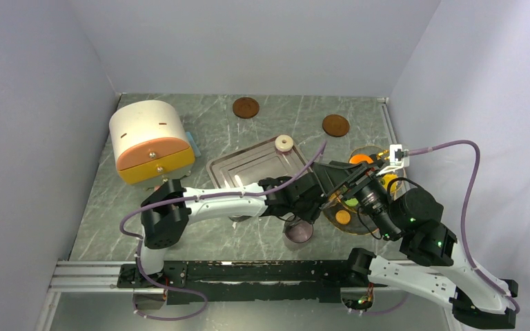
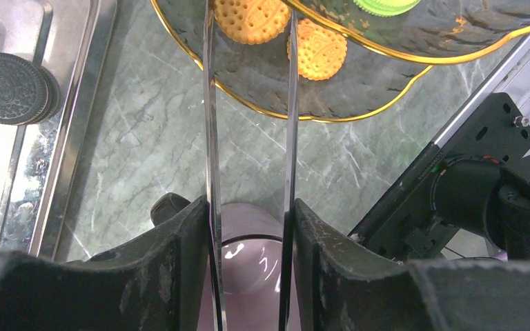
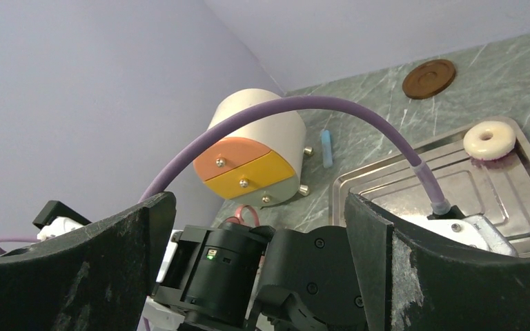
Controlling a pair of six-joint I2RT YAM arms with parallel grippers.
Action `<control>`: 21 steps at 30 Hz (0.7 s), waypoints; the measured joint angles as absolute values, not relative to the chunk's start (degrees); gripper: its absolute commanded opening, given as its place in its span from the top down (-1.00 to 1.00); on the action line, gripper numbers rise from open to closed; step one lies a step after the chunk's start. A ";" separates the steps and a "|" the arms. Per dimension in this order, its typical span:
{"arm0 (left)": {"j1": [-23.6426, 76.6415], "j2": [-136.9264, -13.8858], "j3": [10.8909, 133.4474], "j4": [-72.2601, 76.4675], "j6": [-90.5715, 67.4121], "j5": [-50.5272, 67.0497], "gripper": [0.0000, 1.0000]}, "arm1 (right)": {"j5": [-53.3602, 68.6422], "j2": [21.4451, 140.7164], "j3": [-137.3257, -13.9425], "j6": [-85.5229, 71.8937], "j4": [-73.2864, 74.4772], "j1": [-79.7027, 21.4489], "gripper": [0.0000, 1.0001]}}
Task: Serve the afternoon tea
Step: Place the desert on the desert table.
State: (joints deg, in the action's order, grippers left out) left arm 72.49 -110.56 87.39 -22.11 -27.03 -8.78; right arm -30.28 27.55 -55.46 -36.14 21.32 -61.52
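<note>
My left gripper (image 2: 249,27) has long clear blades that hang near an orange treat (image 2: 252,17) on a gold-rimmed glass plate (image 2: 262,83). A second orange treat (image 2: 317,49) and a green one (image 2: 385,5) lie close by. The pinkish mug (image 2: 248,262) stands on the table under the gripper, and also shows in the top view (image 1: 298,233). A black treat (image 2: 14,88) and a cream ring (image 1: 284,143) lie on the steel tray (image 1: 241,169). My right gripper (image 1: 328,176) is open and empty above the left arm.
A cream drawer box (image 1: 148,141) with orange and yellow fronts stands at the back left. Two brown discs (image 1: 246,107) (image 1: 335,125) lie near the back wall. A second gold-rimmed plate (image 1: 369,152) sits by the right wall. The arms crowd together over the plate.
</note>
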 measured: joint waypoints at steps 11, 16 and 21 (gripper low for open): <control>72.60 -111.24 88.79 -22.70 -26.98 -8.84 -0.13 | -30.28 27.51 -55.46 -36.16 21.30 -61.52 -0.94; 72.60 -111.24 88.79 -22.98 -26.98 -9.32 -0.06 | -30.28 27.51 -55.46 -36.16 21.32 -61.52 -0.94; 72.60 -111.22 88.79 -23.42 -26.96 -10.46 -0.02 | -30.28 27.51 -55.46 -36.16 21.32 -61.52 -0.94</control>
State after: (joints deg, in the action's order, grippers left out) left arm 72.60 -111.22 88.79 -23.42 -26.96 -10.46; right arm -30.28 27.51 -55.46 -36.16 21.32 -61.52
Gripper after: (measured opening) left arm 0.520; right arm 0.971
